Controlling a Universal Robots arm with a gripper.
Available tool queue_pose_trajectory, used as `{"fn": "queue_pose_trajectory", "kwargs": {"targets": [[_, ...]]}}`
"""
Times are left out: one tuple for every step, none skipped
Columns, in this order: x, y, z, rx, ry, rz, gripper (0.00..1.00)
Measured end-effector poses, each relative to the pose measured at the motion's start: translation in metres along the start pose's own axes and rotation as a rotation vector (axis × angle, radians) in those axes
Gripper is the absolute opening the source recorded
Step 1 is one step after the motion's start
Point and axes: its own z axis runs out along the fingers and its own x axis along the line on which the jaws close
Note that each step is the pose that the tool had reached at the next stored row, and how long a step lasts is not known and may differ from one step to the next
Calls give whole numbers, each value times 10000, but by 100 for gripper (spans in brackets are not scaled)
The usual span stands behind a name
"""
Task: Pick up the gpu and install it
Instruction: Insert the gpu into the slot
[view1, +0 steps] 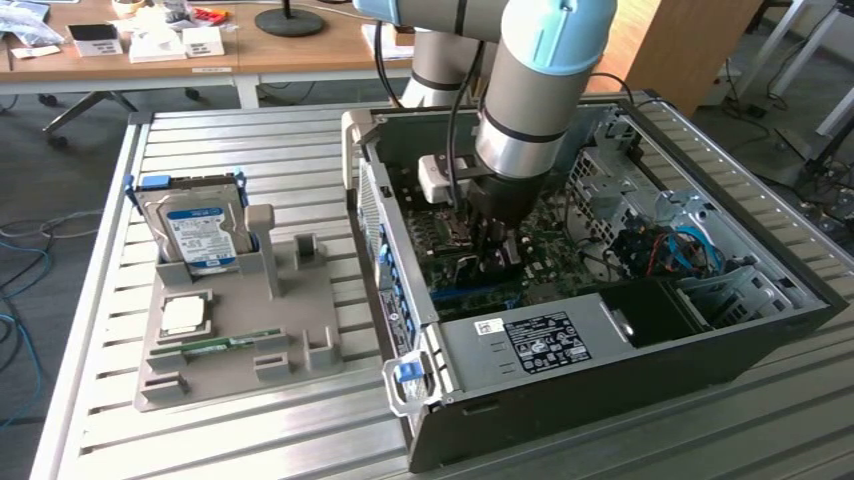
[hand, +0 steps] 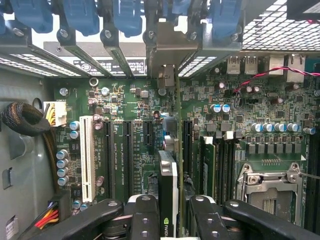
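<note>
Seen edge-on in the wrist view, the gpu stands upright between my black fingers. Its silvery end bracket reaches up to the case's rear slot openings, and its lower edge sits over the black expansion slots of the green motherboard. My gripper is shut on the card's top edge. In the exterior view my gripper is low inside the open computer case, just above the motherboard, with the dark card beneath it. I cannot tell whether the card is seated in a slot.
A grey fixture tray on the exterior view's left holds a hard drive, a processor and a memory stick. Inside the case are the power supply, blue cables, a white slot and the processor socket.
</note>
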Motion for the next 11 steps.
{"fn": "queue_pose_trajectory", "kwargs": {"targets": [[0,0,0,0,0,0,28],[0,1,0,0,0,1,28],[0,4,0,1,0,2,28],[0,6,0,1,0,1,28],[0,8,0,2,0,0,28],[0,10,0,3,0,-1,28],[0,12,0,3,-1,-1,28],[0,14,0,3,-1,0,28],[1,15,0,4,-1,-1,28],[0,16,0,4,-1,1,28],[1,17,0,5,-1,-1,28]]}}
